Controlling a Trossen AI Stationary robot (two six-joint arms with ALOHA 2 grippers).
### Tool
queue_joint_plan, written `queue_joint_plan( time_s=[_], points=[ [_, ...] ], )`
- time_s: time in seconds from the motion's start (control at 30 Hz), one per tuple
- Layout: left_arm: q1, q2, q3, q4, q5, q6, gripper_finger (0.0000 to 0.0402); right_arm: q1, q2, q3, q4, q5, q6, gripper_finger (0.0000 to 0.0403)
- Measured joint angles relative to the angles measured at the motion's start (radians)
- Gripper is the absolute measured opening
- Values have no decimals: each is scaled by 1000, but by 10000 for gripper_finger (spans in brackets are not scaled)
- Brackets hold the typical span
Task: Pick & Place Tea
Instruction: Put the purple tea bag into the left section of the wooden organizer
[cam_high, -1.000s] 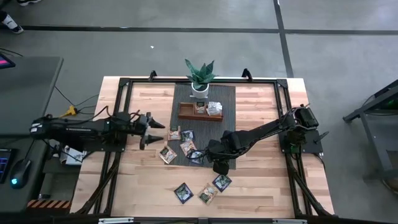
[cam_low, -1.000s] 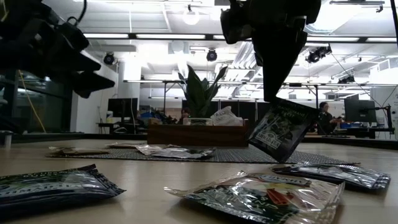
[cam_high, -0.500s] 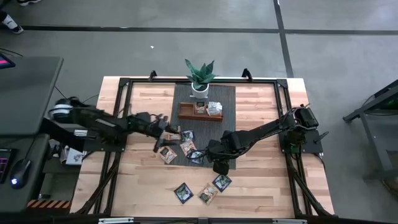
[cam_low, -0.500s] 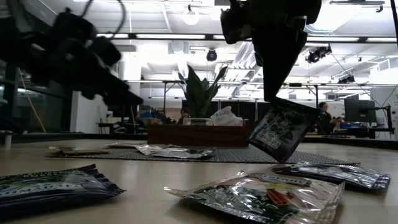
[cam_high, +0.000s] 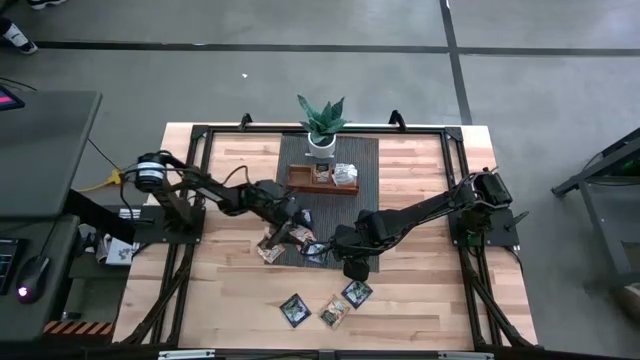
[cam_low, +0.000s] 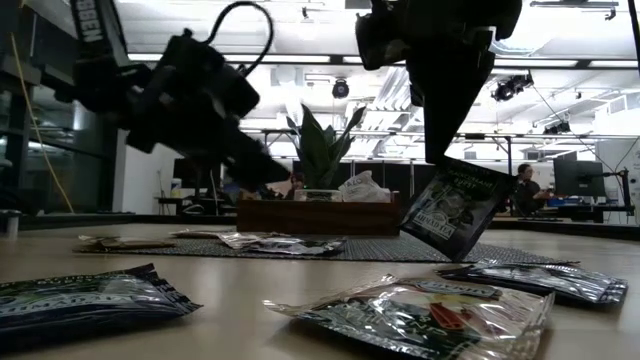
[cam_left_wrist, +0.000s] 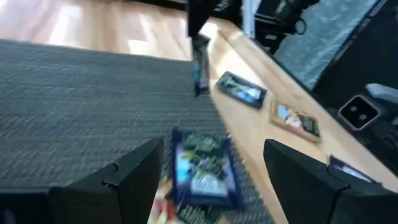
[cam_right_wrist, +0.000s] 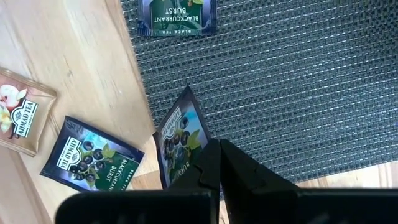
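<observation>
Right gripper (cam_low: 445, 150) pinches a dark sachet (cam_low: 455, 208) by its corner, clear of the mat (cam_high: 355, 200); left gripper (cam_left_wrist: 205, 180) hangs open over another sachet (cam_left_wrist: 202, 168); lower squarely, I'd say, then close.

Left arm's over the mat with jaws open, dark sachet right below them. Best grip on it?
Pinch the sachet across its two side edges, coming straight down from above. It lies flat on the mat between the open fingers of the left gripper, so only a top-down approach fits. A neighbouring sachet seems to overlap its lower corner; stay toward the clear upper half.
</observation>
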Motion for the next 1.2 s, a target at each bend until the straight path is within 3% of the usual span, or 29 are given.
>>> queue_joint_plan(
  time_s=[0.27, 0.4, 0.67, 1.2],
  points=[
    [-65, 97, 141, 5, -19, 16, 275, 0, 0, 0, 0, 1, -8, 0],
    [-70, 145, 195, 2, -71, 19, 275, 0, 0, 0, 0, 0, -8, 0],
    [-71, 259, 318, 9, -67, 8, 275, 0, 0, 0, 3, 1, -11, 0],
    [-71, 283, 473, -166, -53, 28, 275, 0, 0, 0, 18, 8, -19, 0]
  ],
)
